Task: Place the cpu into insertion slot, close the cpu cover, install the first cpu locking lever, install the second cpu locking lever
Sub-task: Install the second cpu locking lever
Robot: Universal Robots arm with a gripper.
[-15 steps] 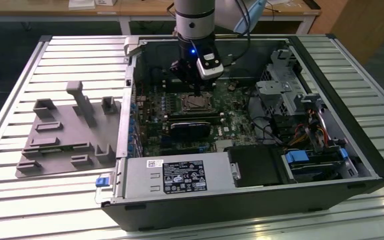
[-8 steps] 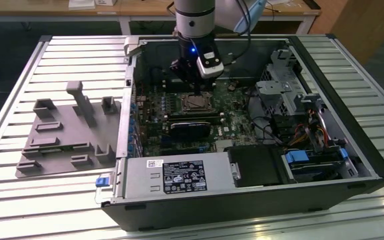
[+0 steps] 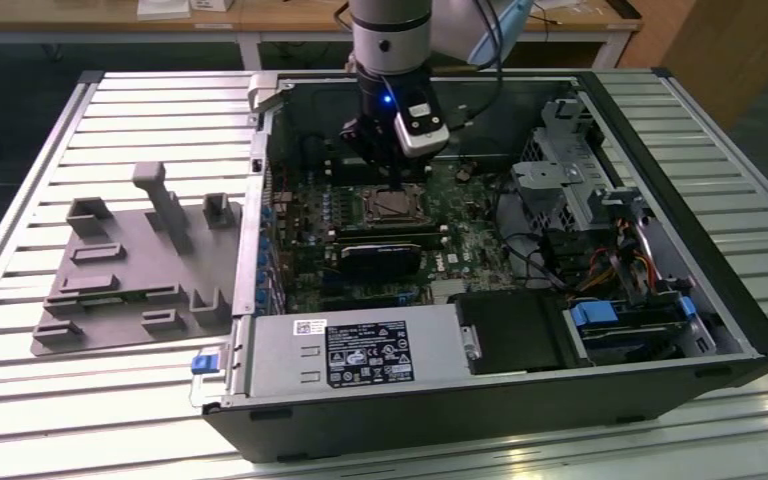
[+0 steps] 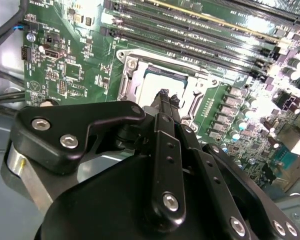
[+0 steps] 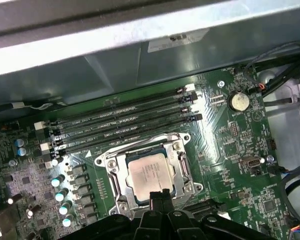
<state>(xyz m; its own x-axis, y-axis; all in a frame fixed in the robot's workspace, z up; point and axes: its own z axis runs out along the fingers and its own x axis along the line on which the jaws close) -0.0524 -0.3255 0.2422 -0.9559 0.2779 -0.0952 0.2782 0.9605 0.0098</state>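
Inside the open computer case [image 3: 704,290] on the slatted table [image 3: 37,400], the gripper [image 3: 387,170] hangs over the motherboard [image 3: 471,225], just above the insertion slot [image 3: 391,205]. Both wrist views show the fingertips [image 5: 160,196] pressed together with no gap and nothing between them — clenched empty, right at the near edge of the socket. The cpu [image 5: 149,176] sits flat in the insertion slot, silver-grey top showing through the cut-out; in the second wrist view the cpu [image 4: 157,86] is partly hidden behind the closed fingers [image 4: 165,102]. The cpu cover [image 5: 179,150] lies down around the chip as a silver frame, its rim lit bright in the second wrist view [image 4: 140,57]. Whether either locking lever is latched cannot be told. Four memory slots [image 5: 125,125] run alongside the socket, and a coin cell battery [image 5: 239,101] sits well apart from it. In the exterior view a black card [image 3: 381,255] lies just beside the socket, a power supply [image 3: 351,355] fills the case's near edge, and a grey fixture tray [image 3: 131,280] rests on the table at the exterior view's left.
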